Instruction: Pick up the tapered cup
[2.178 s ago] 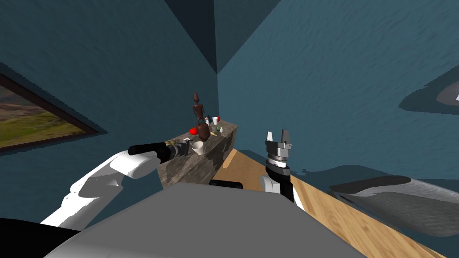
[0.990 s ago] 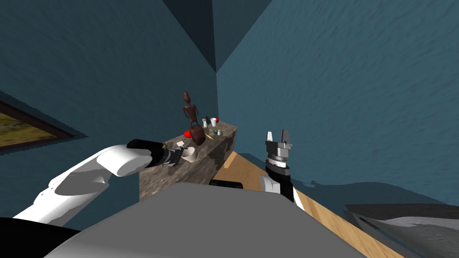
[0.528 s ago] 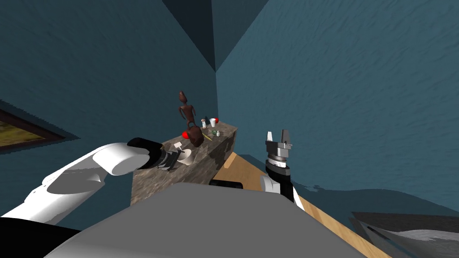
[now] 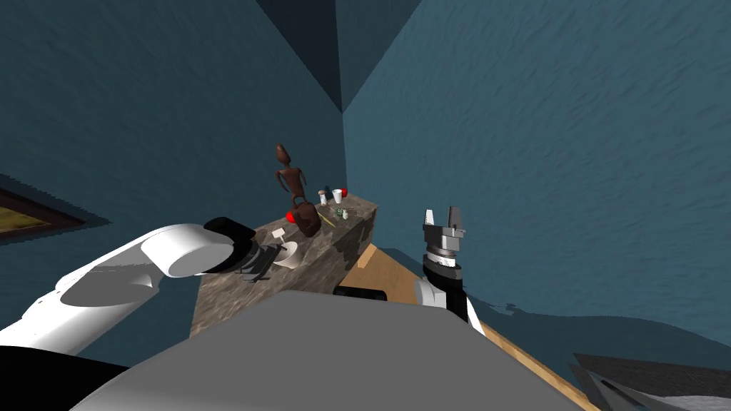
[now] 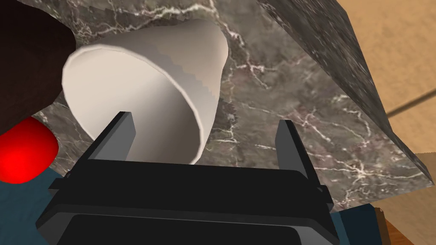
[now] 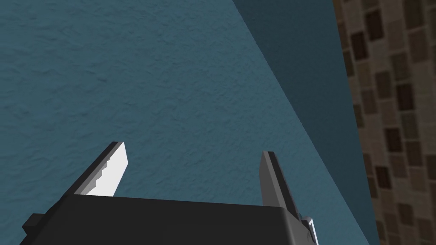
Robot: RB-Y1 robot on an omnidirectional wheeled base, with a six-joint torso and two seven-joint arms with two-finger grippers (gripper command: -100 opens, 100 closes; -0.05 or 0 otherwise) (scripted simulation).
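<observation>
Finds the white cup [image 5: 140,85], seemingly tilted, on the marble counter [image 5: 276,98] just in front of the brown figure [image 5: 30,64]. Straddles the cup wall with the left gripper [image 5: 204,125], spread wide: one finger inside the mouth, one outside. On closing, risks pinching only the thin rim, or shoving the cup against the figure and the red ball [image 5: 21,153] beside the figure. Holds the right gripper [image 6: 191,153] spread, well clear of the figure. Notes small cups [image 4: 338,195] beyond the figure.
</observation>
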